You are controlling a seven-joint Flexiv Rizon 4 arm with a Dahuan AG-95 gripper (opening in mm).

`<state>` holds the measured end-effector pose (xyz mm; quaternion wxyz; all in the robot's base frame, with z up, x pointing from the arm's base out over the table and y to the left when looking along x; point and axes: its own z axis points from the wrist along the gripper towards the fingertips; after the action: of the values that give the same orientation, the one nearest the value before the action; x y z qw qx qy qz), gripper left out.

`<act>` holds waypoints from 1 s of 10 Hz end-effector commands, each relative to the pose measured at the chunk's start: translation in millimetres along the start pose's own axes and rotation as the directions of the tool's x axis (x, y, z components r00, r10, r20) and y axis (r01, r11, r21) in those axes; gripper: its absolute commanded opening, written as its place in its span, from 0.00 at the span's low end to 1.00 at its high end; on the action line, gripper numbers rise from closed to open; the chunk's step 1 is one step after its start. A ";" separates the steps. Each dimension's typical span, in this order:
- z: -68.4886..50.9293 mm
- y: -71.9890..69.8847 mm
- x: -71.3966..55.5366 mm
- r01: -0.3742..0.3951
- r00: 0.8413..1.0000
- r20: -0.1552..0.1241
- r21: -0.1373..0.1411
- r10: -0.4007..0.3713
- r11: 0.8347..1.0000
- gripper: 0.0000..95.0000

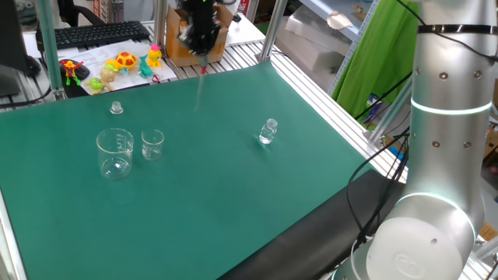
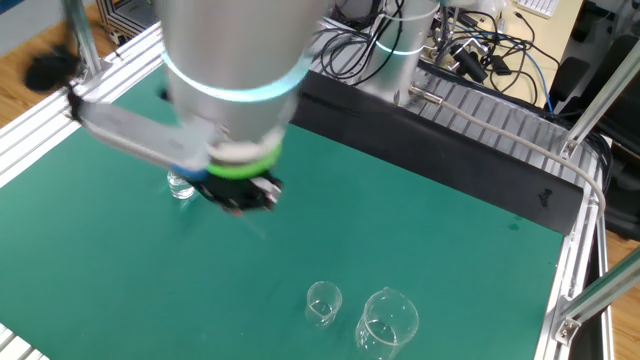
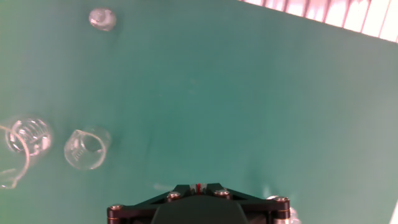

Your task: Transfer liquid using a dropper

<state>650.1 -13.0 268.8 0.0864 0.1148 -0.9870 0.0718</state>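
The gripper, closed on the dropper, holds it hanging below the fingers, well above the green mat.

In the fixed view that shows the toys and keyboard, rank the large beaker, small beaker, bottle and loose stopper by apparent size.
1. Large beaker.
2. Small beaker.
3. Small bottle, close to the small beaker in height, so this rank is unsure.
4. Stopper, though it lies farther from the camera.
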 end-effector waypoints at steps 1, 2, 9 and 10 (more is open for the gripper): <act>-4.0 -26.8 6.5 0.008 1.000 0.030 -0.041 -0.006 0.999 0.00; -4.8 -38.6 10.0 0.010 0.999 0.036 -0.052 -0.008 0.999 0.00; 12.6 -100.6 70.8 0.015 0.998 0.062 -0.079 -0.010 0.997 0.00; 14.7 -107.5 73.6 0.015 0.997 0.072 -0.076 -0.009 0.997 0.00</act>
<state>600.6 -138.1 280.3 0.0520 0.1197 -0.9910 0.0292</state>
